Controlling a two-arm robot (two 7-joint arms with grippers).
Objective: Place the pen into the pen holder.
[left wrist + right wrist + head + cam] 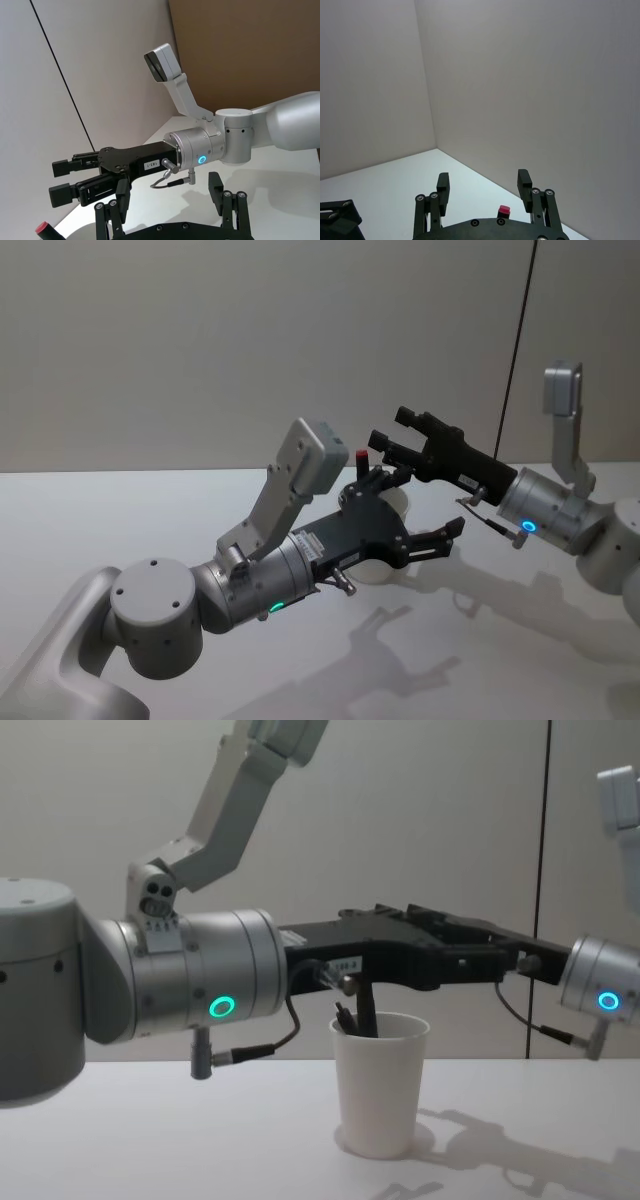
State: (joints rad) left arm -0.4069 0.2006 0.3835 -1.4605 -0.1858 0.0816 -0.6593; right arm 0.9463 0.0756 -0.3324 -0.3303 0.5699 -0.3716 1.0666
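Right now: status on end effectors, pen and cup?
Left end effector open, above the pen holder. Right end effector open, raised beside it, empty. Pen standing in the cup, red cap up. Nothing in the way.

Red-capped pen point(362, 462) stands inside upright white pen holder point(378, 1085).

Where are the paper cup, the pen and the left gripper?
Paper cup point(378, 1095): chest view, its front wall.
Pen point(366, 1008): chest view, dark shaft above the cup's rim.
Left gripper point(420, 508): head view, between its fingertips.
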